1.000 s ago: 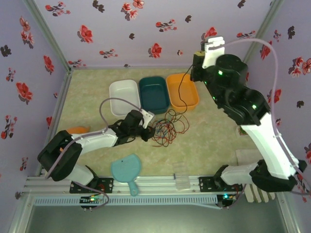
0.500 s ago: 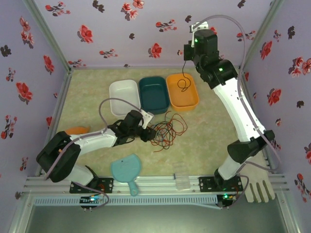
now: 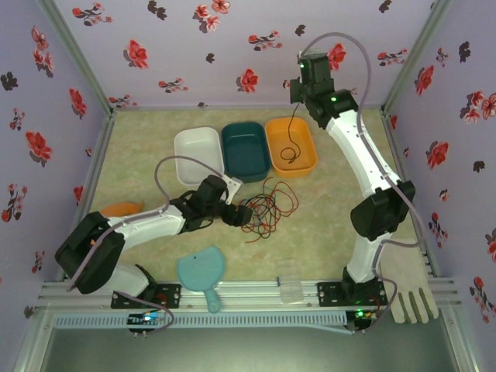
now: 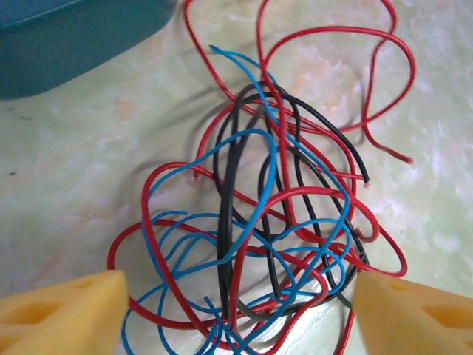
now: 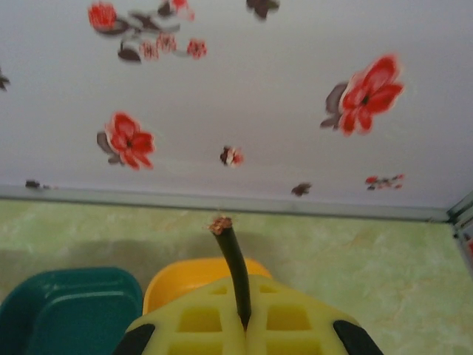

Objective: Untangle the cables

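**A:** Near edge first. A pale blue flat plastic paddle with a short handle (image 3: 203, 271) lies close to the arm bases, apart from the work.

**B:** Left gripper?

**A:** The left gripper (image 3: 237, 214) sits low at mid-table with its yellow foam pads (image 4: 66, 307) spread wide. One pad stands on each side of the near end of the tangle of thin red, blue and black wires (image 4: 259, 222), and nothing is clamped. Judgement: the jaws straddle the heap so that closing would catch a strand.

**B:** Where does the tangle lie?

**A:** On the mottled pale green tabletop (image 3: 325, 232), right of the left gripper and just short of the trays. The wires are round, glossy and springy. Their loops cross over and under each other, and a few cut ends stick out.

**B:** Beyond it?

**A:** Three rounded rectangular plastic trays in a row: the white tray (image 3: 186, 139), the dark teal tray (image 3: 229, 132) and the orange tray (image 3: 313, 159). They are probably bins for the freed wires.

**B:** Right gripper?

**A:** The right gripper (image 3: 296, 93) is raised high at the far wall above the orange tray, jaws together on a single black wire (image 5: 235, 274). A frayed copper tip shows above the pads. The wire hangs limp, its lower end curled inside the orange tray. Judgement: the height lets it drop in under its own weight.
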`<action>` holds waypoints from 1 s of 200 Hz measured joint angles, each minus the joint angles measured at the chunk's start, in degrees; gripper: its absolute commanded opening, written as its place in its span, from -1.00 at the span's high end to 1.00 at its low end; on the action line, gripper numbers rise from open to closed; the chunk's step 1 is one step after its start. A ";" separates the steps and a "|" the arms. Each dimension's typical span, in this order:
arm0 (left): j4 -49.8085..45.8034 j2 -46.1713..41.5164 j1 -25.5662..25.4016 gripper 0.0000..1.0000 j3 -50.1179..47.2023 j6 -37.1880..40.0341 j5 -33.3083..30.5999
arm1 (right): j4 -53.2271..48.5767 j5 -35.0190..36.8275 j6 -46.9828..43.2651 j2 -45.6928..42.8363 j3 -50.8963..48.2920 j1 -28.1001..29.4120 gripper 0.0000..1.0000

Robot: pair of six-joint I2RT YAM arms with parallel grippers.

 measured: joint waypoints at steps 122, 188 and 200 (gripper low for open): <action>-4.59 -1.70 0.28 -0.99 4.48 -3.34 -9.77 | -10.12 -7.58 6.03 17.46 0.39 -2.16 1.00; -5.22 -2.14 0.63 -0.99 4.98 -4.35 -11.04 | -11.74 -10.08 8.09 23.10 1.33 -4.00 1.00; -5.49 -2.12 0.76 -0.99 5.40 -4.76 -11.06 | -11.74 -10.25 8.09 23.65 1.33 -4.00 1.00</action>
